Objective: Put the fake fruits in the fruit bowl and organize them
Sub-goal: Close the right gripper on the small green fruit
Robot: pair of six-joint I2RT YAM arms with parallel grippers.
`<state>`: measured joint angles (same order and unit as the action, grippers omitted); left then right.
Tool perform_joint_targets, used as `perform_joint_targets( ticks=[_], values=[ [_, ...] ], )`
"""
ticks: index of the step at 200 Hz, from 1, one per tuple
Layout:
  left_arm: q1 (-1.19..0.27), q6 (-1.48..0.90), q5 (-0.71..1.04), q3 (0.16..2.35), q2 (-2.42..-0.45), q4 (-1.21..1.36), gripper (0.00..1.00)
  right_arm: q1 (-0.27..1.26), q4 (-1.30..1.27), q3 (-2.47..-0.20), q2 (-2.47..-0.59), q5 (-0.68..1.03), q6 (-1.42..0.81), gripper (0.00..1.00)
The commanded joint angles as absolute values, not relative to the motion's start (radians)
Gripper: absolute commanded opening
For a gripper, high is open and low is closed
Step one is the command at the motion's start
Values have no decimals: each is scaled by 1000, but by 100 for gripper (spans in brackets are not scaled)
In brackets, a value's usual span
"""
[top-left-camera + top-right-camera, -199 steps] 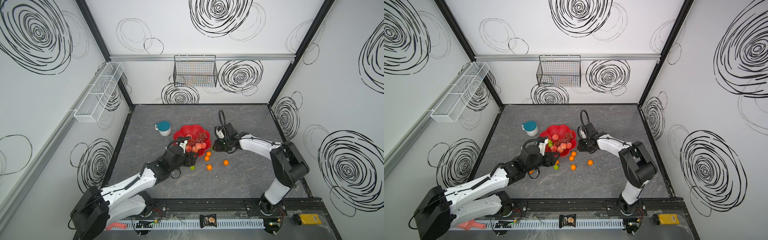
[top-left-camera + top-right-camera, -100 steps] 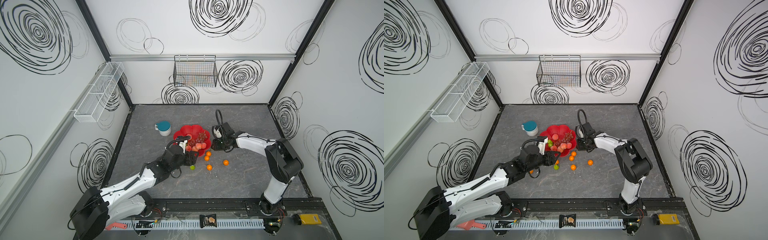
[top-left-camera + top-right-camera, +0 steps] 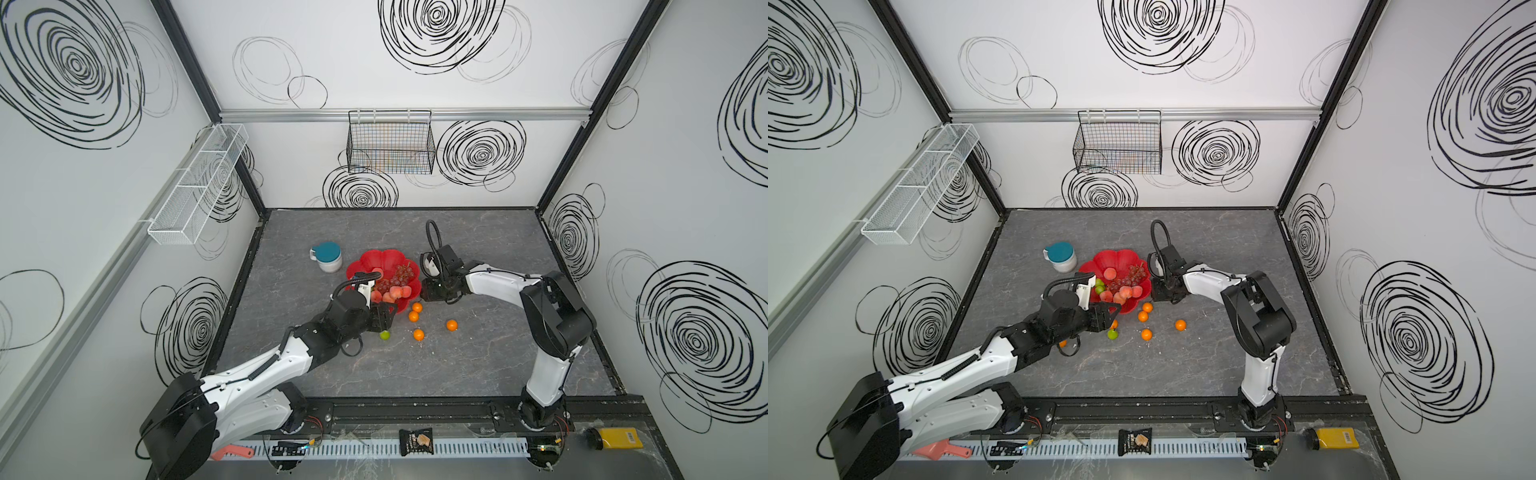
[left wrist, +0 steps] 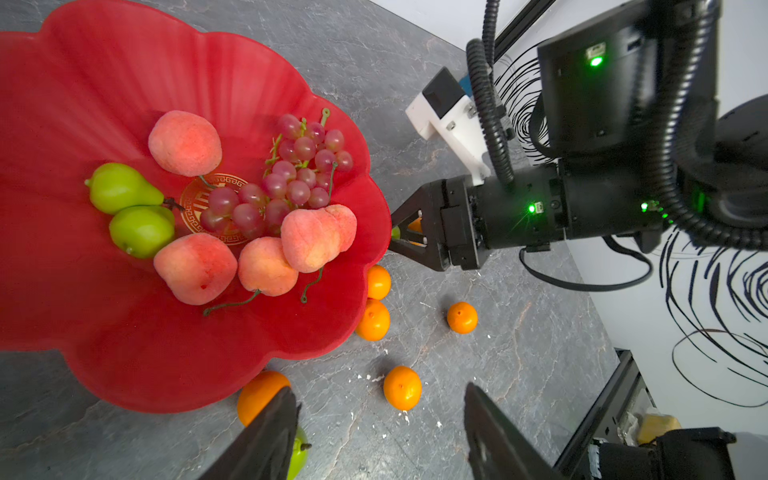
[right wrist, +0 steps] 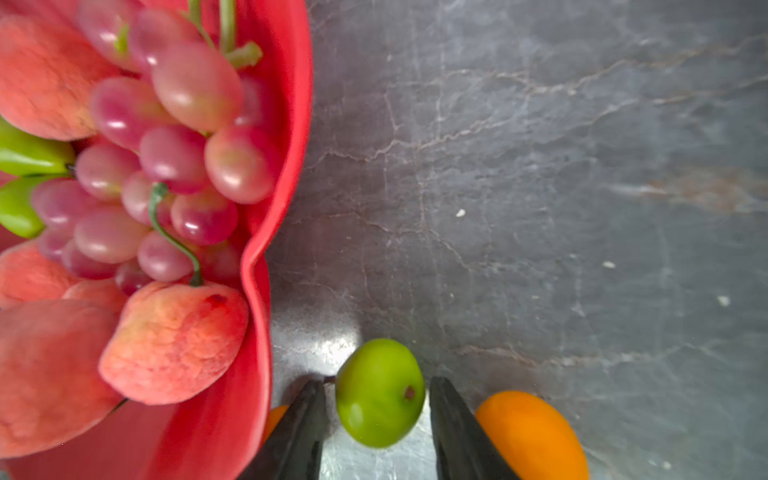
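Grey marbled tabletop — white swirl-marked walls; left claw gapes wide, right claw parted around a pear.

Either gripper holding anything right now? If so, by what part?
Nothing clamped. Left gripper is open and empty. Right gripper straddles a green pear at its round body, a slim gap showing on each side.

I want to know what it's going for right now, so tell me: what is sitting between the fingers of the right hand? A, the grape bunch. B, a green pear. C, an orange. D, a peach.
B: in the right wrist view a green pear lies on the table between the right hand's parted fingers, just outside the fruit bowl.
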<state>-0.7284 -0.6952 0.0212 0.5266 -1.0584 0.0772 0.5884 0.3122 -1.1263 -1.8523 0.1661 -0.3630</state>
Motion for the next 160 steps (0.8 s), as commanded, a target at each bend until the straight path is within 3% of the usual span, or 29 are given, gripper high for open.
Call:
perform_joint_targets(
  ticks=[1, 86, 160],
  values=[
    [-729, -706, 15, 514, -1047, 117, 67, 597, 339, -1158, -1877, 164, -354, 46],
    [-719, -707, 8, 509, -1039, 106, 67, 598, 338, -1155, -1885, 155, -360, 40],
    [-644, -699, -9, 506, -969, 38, 68, 599, 343, -1080, -1730, 123, -390, 37]
  ],
)
